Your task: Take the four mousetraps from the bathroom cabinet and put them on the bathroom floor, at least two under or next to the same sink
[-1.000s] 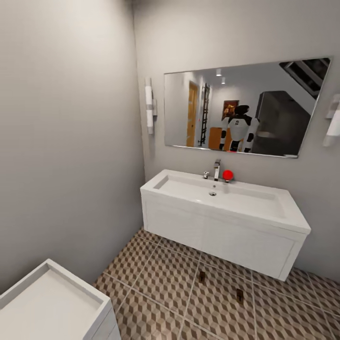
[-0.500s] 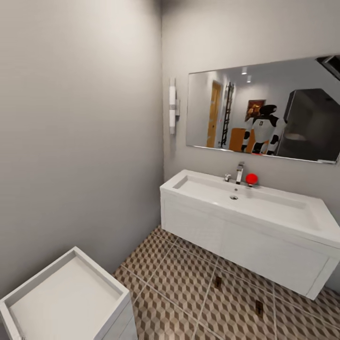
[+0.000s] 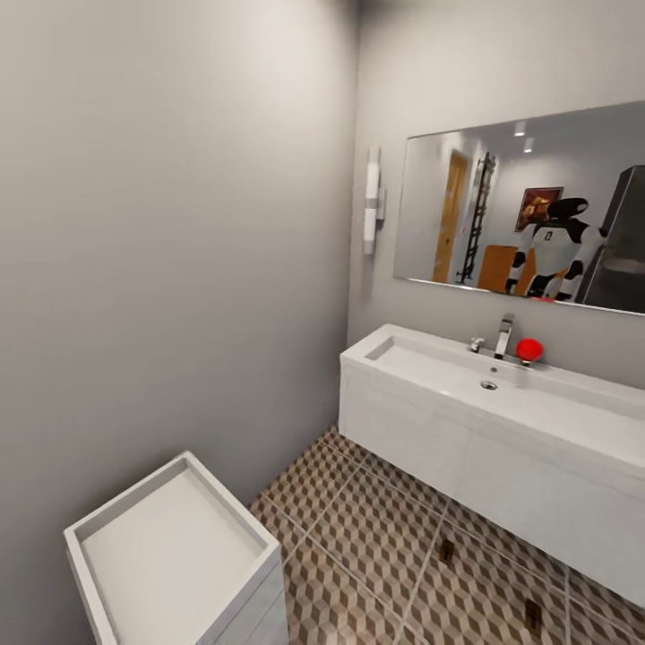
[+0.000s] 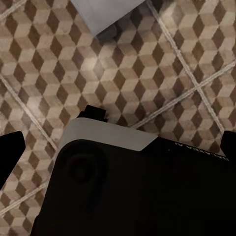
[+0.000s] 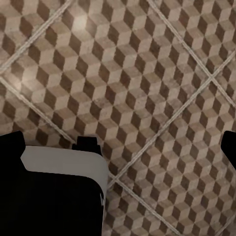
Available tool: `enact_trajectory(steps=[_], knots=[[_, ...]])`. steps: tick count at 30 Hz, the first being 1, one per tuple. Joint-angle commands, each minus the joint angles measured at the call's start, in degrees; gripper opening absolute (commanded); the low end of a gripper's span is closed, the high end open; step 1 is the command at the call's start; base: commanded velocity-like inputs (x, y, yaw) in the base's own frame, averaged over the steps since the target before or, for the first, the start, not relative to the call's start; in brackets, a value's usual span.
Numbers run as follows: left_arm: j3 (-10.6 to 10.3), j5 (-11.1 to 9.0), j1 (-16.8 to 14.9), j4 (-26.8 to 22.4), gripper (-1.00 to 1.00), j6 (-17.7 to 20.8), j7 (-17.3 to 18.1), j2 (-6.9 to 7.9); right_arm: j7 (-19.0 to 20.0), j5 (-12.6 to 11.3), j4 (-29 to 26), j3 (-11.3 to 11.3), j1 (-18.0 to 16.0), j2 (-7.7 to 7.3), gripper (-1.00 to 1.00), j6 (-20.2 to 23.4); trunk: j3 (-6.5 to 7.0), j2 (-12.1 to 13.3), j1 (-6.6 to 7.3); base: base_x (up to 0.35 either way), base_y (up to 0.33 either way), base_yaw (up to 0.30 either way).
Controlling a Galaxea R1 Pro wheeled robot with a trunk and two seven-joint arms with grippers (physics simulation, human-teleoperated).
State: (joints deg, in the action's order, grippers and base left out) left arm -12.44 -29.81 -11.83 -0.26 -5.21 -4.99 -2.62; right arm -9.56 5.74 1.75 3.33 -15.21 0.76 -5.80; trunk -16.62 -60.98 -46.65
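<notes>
Two mousetraps lie on the cube-patterned bathroom floor (image 3: 358,520) in front of the white vanity: one small tan mousetrap (image 3: 445,549) near its middle, another mousetrap (image 3: 533,614) further right. The white sink (image 3: 466,372) sits on the vanity (image 3: 421,439) under a wide mirror. The cabinet is out of direct view. My left gripper (image 4: 118,147) hangs open over the floor tiles (image 4: 123,64), its dark fingertips (image 4: 11,152) far apart and nothing between them. My right gripper (image 5: 118,145) is likewise open above the tiles (image 5: 147,73), holding nothing.
A white open-topped box unit (image 3: 170,537) stands at the lower left against the grey wall. A chrome tap (image 3: 503,337) and a red ball (image 3: 528,349) sit on the sink's back edge. The mirror (image 3: 537,224) reflects my body. My dark base (image 4: 137,196) shows below the left gripper.
The head view has swung to the left, so the sink, mirror and traps sit further right in the picture and the white box unit shows more fully. Nothing itself has moved.
</notes>
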Motion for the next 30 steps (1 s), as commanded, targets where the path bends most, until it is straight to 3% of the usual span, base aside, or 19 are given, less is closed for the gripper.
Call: enact_trajectory(steps=[1, 10, 22, 30], knots=[[-0.48, -0.42, -0.04, 0.04, 1.0, -0.15, -0.2, -0.02, -0.37, 0.5, 0.19, 0.29, -0.08, 0.02, 1.0, -0.18, -0.07, -0.05, 0.0, 0.0, 0.0, 0.282], [-0.48, -0.42, -0.04, 0.03, 1.0, -0.15, -0.2, 0.0, -0.38, 0.48, 0.19, 0.28, -0.08, -0.02, 1.0, -0.15, -0.07, -0.05, 0.0, 0.0, 0.0, 0.263], [-0.48, -0.42, -0.04, 0.02, 1.0, -0.15, -0.2, -0.02, -0.39, 0.5, 0.19, 0.27, -0.08, -0.01, 1.0, -0.38, -0.07, -0.05, 0.0, 0.0, 0.0, 0.06], [-0.48, -0.42, -0.04, 0.0, 1.0, -0.15, -0.2, -0.02, -0.37, 0.5, 0.19, 0.27, -0.08, 0.02, 1.0, -0.38, -0.07, -0.05, 0.0, 0.0, 0.0, 0.2]])
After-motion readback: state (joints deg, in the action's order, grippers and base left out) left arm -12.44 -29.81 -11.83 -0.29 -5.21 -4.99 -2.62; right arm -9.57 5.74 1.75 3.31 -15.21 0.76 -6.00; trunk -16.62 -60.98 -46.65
